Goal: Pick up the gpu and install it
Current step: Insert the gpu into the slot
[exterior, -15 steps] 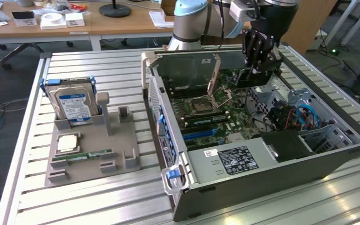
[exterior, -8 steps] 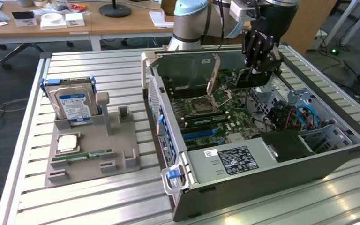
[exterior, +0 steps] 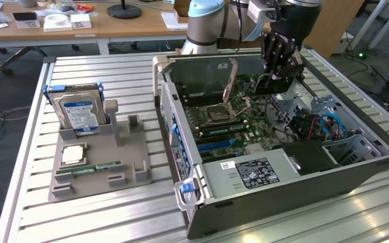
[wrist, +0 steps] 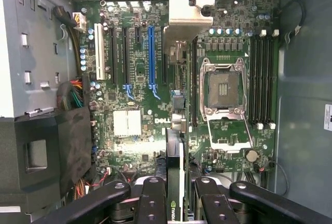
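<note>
1. While the arm hangs over the open computer case (exterior: 303,197), the tool (exterior: 280,71) points down into the far end of the case, towards the exterior view's right.
2. Tool state: the fingers (wrist: 153,198) are pinched on the gpu (exterior: 274,86), one on each flat face of the card.
3. Position of the gpu: it is held upright and edge-on, clear of the grey fixture (exterior: 133,162), inside the case opening and above the motherboard (exterior: 248,126).
4. In the wrist view the card's thin black edge runs out from between the fingers, over the strip of board between the blue slot (wrist: 151,53) and the CPU socket (wrist: 223,89).
5. Contact between the card's lower edge and the board cannot be determined.
6. The CPU socket stands with its retaining frame swung up; the socket bed is exposed.
7. A labelled power supply (exterior: 252,172) sits at the near end of the case.
8. The grey fixture lies on the slatted metal bench (exterior: 113,217), beside the case on the exterior view's left.
9. Fixture contents: a blue-labelled hard drive (exterior: 79,109) stands upright at its far end, a processor chip (exterior: 73,153) lies flat in front of it, and a green RAM stick (exterior: 88,168) lies just beside the chip on the near side.
</note>
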Robot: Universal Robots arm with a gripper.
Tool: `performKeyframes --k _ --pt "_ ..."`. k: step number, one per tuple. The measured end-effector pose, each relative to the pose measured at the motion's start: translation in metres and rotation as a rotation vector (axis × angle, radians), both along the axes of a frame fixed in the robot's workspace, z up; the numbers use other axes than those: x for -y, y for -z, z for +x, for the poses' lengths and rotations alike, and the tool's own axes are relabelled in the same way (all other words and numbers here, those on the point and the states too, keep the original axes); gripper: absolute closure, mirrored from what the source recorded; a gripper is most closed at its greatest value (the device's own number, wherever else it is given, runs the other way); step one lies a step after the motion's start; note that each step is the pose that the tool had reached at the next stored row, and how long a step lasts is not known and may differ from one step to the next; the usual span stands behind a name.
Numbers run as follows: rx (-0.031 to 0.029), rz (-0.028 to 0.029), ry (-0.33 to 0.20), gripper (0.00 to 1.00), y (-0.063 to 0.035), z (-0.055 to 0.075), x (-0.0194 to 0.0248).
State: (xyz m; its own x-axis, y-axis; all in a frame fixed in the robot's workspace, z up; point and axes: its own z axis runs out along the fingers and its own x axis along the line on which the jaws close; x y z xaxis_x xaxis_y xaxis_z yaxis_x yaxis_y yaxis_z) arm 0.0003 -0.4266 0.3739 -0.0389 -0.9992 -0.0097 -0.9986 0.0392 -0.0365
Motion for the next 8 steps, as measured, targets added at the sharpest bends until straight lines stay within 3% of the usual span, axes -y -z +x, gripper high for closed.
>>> performKeyframes --k 8 --pt "0.0000 0.0001 0.000 0.74 0.0003 -0.0032 0.0000"
